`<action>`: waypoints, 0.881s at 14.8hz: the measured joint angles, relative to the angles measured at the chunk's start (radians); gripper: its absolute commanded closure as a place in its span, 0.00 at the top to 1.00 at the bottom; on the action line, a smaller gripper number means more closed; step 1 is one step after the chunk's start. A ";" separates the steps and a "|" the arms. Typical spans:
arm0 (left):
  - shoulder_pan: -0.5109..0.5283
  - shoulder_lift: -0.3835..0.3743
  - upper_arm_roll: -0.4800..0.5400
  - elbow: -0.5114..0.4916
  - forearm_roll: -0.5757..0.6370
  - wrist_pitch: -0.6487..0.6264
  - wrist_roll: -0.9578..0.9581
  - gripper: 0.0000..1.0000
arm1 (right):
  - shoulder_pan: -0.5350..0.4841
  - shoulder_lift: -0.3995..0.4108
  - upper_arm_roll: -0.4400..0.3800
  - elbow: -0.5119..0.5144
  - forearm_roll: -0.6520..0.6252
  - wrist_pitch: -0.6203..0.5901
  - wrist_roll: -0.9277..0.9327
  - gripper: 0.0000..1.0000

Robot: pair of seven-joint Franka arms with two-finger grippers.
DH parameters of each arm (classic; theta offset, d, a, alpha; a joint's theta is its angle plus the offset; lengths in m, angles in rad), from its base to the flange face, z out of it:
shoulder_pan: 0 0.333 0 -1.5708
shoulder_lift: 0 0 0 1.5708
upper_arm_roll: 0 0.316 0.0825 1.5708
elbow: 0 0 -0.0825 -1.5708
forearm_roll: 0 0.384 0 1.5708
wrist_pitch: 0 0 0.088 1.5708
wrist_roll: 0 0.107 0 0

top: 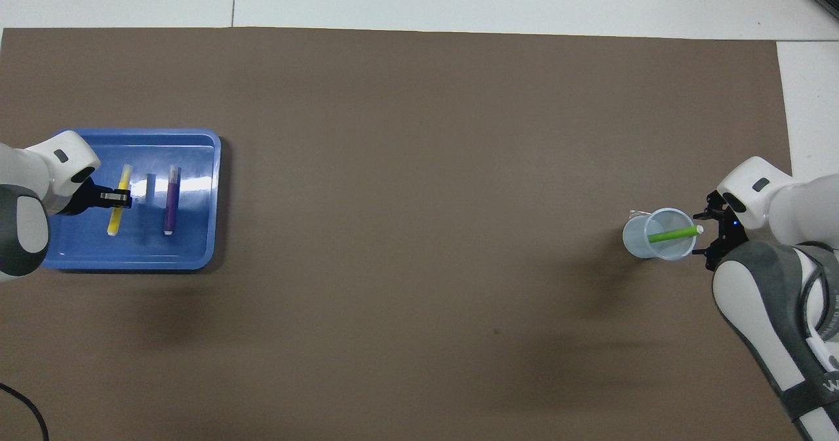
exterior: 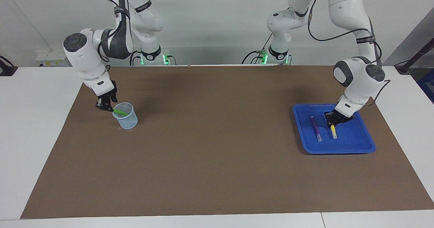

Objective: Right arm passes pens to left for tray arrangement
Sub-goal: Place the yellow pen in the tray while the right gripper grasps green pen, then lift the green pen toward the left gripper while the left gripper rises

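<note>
Left gripper low inside the tray, clamped on the yellow pen, right gripper well apart from the tray
</note>
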State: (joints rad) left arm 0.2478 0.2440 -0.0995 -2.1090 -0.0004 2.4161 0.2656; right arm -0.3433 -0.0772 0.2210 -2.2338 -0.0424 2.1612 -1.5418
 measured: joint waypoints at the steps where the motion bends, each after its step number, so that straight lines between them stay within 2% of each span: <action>1: 0.000 0.005 -0.001 -0.008 0.000 0.019 -0.003 0.00 | 0.000 0.002 0.000 -0.004 0.000 0.007 0.000 0.43; 2: 0.000 0.006 -0.001 -0.016 0.000 0.038 -0.003 0.00 | 0.000 0.004 0.000 -0.009 0.000 0.020 0.000 0.43; 3: 0.000 0.004 -0.001 -0.020 0.000 0.045 -0.003 0.10 | 0.000 0.008 0.000 -0.014 0.000 0.034 0.000 0.43; 4: 0.000 0.003 -0.001 -0.022 0.000 0.049 -0.003 0.29 | 0.000 0.010 0.000 -0.019 0.000 0.044 0.000 0.43; 5: 0.000 0.003 -0.002 -0.022 0.000 0.052 -0.003 0.37 | 0.000 0.013 0.000 -0.021 0.000 0.048 -0.001 0.43; 6: 0.000 0.004 -0.004 -0.023 0.000 0.059 -0.003 0.54 | 0.000 0.015 0.000 -0.021 0.000 0.049 -0.001 0.43; 7: -0.002 0.005 -0.006 -0.023 0.000 0.064 -0.004 0.56 | 0.000 0.017 0.000 -0.022 0.000 0.049 -0.001 0.43; 10: -0.004 0.006 -0.010 -0.023 0.000 0.068 -0.008 0.56 | 0.000 0.021 0.000 -0.022 0.000 0.050 -0.001 0.23; 12: -0.004 0.006 -0.010 -0.018 0.000 0.066 -0.008 0.56 | 0.000 0.021 0.000 -0.022 0.000 0.050 -0.001 0.03; 13: -0.004 0.006 -0.010 -0.012 0.000 0.061 -0.008 0.56 | 0.000 0.022 0.000 -0.022 0.000 0.050 -0.001 0.00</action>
State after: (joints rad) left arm 0.2437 0.2502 -0.1093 -2.1211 -0.0003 2.4774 0.2578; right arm -0.3437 -0.0557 0.2212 -2.2561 -0.0425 2.2116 -1.5425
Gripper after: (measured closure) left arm 0.396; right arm 0.828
